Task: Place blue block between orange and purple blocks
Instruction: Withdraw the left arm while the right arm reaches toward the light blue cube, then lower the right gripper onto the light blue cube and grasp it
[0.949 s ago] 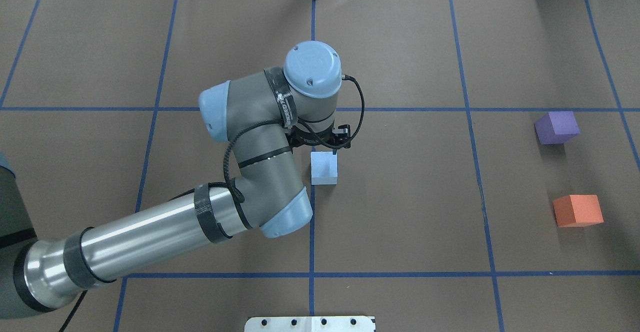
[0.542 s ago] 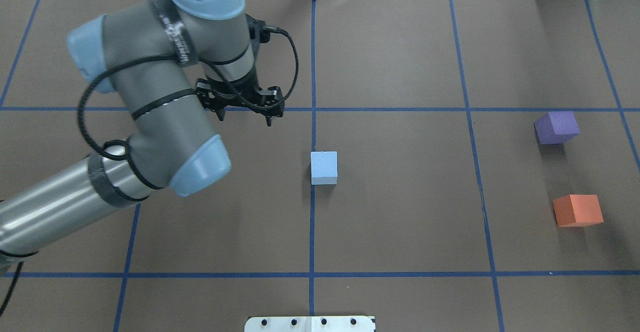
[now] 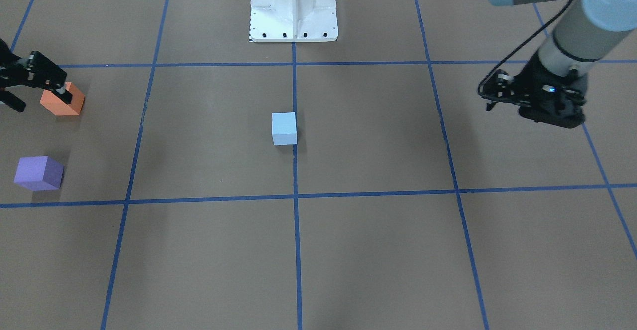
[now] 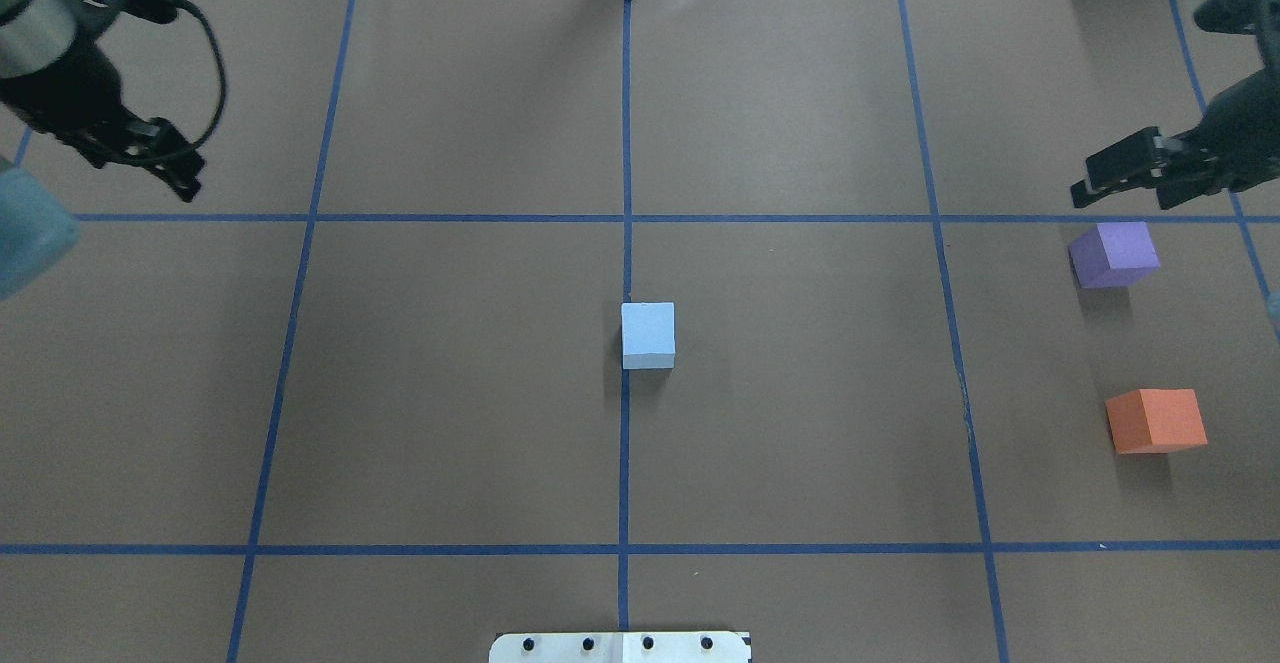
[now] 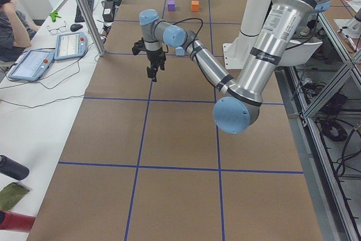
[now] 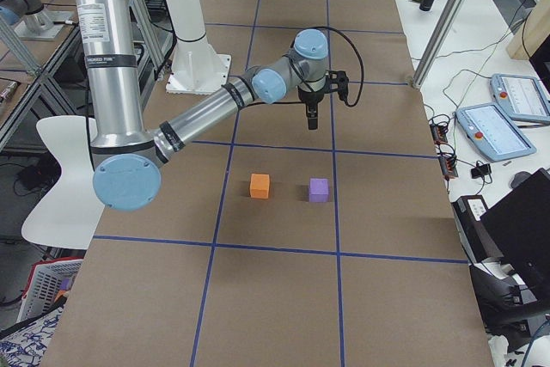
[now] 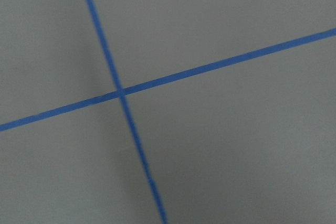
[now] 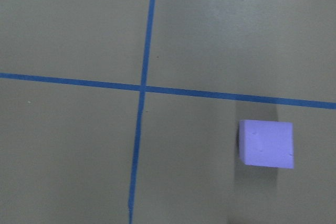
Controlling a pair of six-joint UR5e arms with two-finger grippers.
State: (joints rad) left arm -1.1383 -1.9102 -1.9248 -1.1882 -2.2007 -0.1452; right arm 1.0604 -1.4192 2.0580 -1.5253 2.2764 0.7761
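Observation:
The light blue block (image 4: 648, 335) sits alone at the table's middle, on a blue tape line; it also shows in the front view (image 3: 284, 128). The purple block (image 4: 1113, 254) and the orange block (image 4: 1155, 420) stand apart at the right, with a bare gap between them. My left gripper (image 4: 165, 175) is open and empty, high at the far back left, far from every block. My right gripper (image 4: 1100, 181) is open and empty, hovering just behind the purple block. The right wrist view shows the purple block (image 8: 266, 144) below it.
The brown mat carries a blue tape grid. The white robot base (image 3: 293, 6) stands at the near middle edge. Tablets (image 5: 70, 43) and cables lie on the side table beyond the mat, where a person sits.
My left arm has pulled up and away from the blue block to the far back left. My right gripper has come into view near the purple block. The blocks have not moved.

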